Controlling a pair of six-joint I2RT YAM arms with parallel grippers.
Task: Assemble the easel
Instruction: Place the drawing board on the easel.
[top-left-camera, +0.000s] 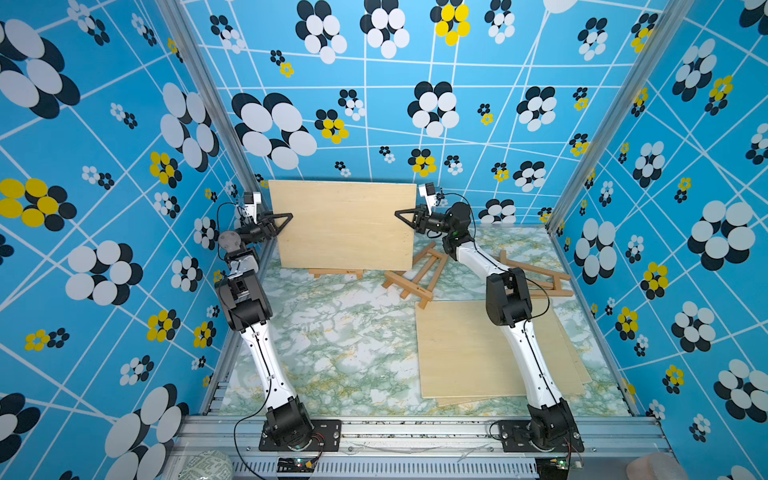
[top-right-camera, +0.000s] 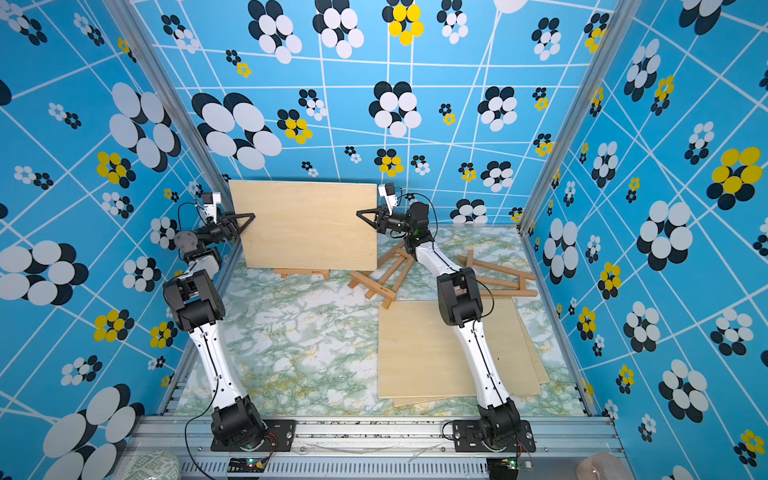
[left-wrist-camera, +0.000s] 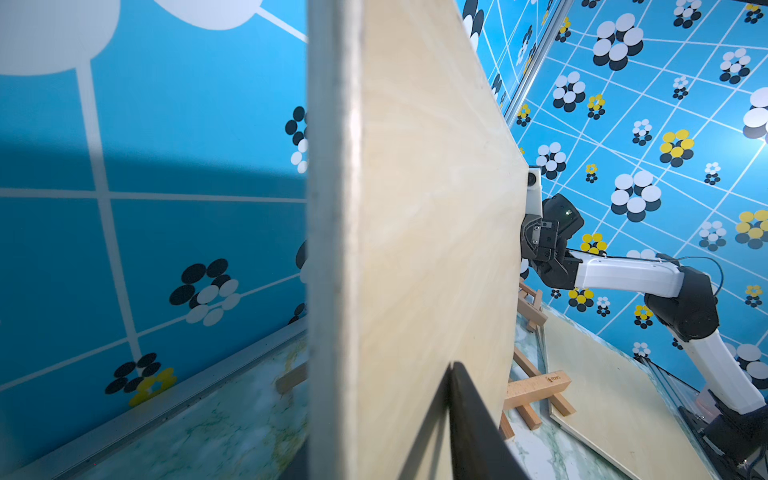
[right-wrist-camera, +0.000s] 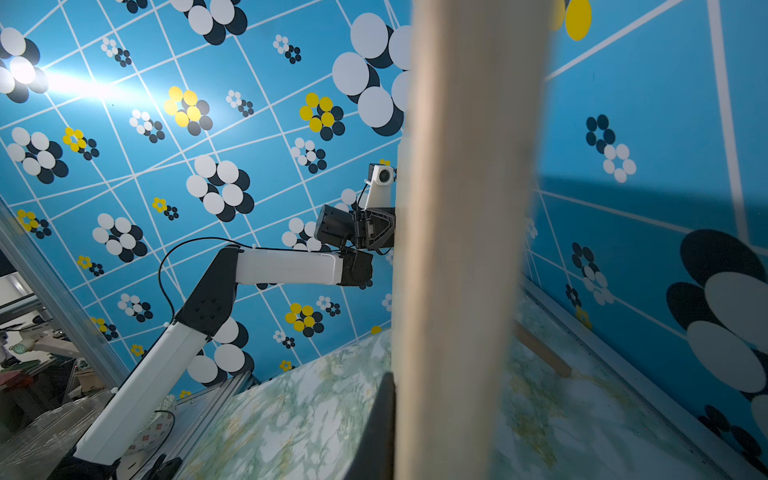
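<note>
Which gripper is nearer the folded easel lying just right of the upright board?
Right. The right gripper sits at the edge of the upright plywood board, just beyond the folded easel. The left gripper is at the opposite edge, with the whole board between.

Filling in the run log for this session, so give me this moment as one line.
board: upright, bottom edge at easel | left gripper: astride left edge, grip unclear | right gripper: shut on right edge
</note>
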